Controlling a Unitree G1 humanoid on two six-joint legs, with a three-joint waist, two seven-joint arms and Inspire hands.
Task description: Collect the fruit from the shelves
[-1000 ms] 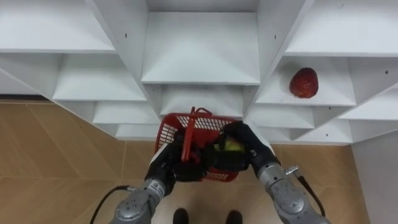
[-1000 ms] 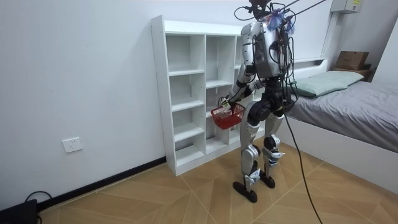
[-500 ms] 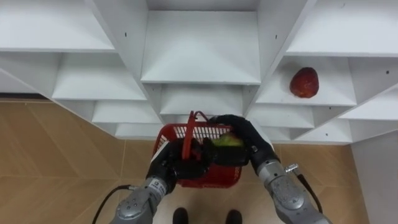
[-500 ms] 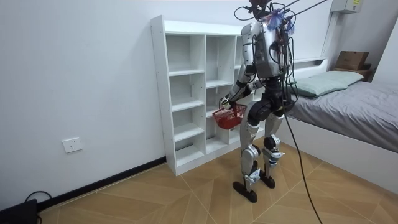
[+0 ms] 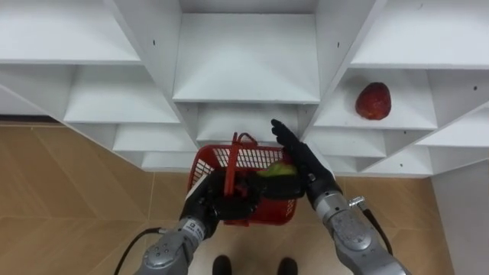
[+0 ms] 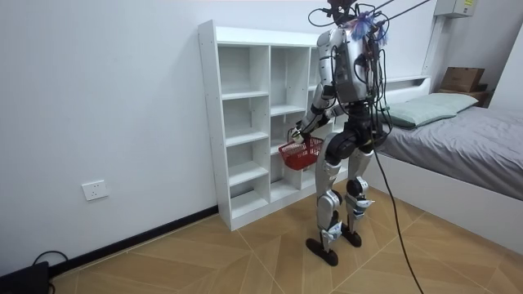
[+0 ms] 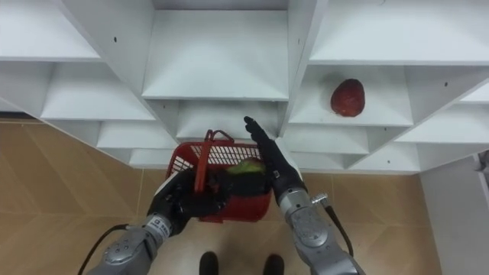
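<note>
Green round fruit lies inside the red plastic mesh basket, near its right rim. Left hand is curled round the basket's red handle, carrying it in front of the body. Right hand is over the basket's right rim, fingers straight and spread, holding nothing. Beyond is a white open shelf unit. Dark red round fruit sits on a right-column shelf, nearer its left edge. In the room view the robot stands upright facing the unit.
</note>
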